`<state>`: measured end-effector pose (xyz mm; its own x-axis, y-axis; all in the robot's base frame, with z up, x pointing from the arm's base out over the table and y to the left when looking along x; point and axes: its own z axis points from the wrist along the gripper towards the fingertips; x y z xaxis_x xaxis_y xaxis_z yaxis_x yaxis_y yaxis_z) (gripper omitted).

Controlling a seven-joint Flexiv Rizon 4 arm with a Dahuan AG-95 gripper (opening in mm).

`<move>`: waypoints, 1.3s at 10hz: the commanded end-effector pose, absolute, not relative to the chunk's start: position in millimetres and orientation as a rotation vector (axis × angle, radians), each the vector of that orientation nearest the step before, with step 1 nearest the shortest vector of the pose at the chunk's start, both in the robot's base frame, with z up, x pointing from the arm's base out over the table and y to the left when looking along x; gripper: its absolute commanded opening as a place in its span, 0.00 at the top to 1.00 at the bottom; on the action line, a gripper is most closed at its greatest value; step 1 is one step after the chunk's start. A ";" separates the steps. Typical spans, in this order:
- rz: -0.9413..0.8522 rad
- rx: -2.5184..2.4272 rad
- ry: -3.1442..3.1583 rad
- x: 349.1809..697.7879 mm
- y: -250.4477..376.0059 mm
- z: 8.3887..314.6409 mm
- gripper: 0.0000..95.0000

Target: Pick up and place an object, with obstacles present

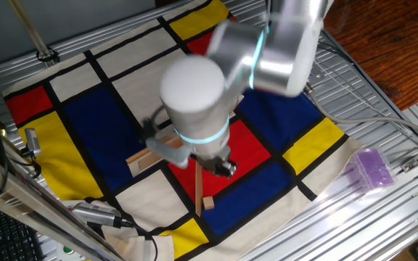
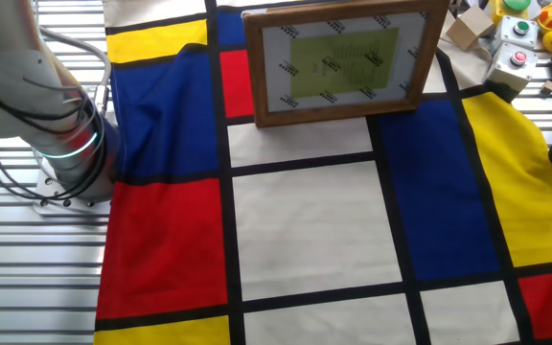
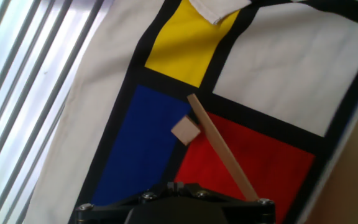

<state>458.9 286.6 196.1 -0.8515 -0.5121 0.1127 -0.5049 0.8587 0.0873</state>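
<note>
The tiny tan block (image 3: 186,130) lies on the cloth where blue meets red, touching the side of the narrow slat (image 3: 221,146). In one fixed view the block (image 1: 208,204) sits by the near end of the slat (image 1: 197,185), which meets the plank (image 1: 142,159) in a T. My gripper (image 1: 223,168) hangs above the slat, a little behind the block. In the hand view only the gripper's tips (image 3: 174,185) show at the bottom edge, close together with nothing between them. The other fixed view shows none of these things.
A purple translucent box (image 1: 371,168) stands on the metal slats at the right. A framed picture (image 2: 338,62) stands upright at the back of the cloth. Cables and tools (image 1: 93,212) lie along the near left edge. The arm's base (image 2: 60,144) stands left of the cloth.
</note>
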 end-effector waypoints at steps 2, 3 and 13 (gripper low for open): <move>-0.030 0.818 -2.851 463.8 282.0 220.1 1.00; -0.027 0.818 -2.852 465.6 280.6 223.7 1.00; 0.054 0.672 -2.987 470.1 286.2 220.9 1.00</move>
<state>468.5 284.8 221.2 -0.9010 -0.4264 0.0798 -0.4286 0.9034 -0.0120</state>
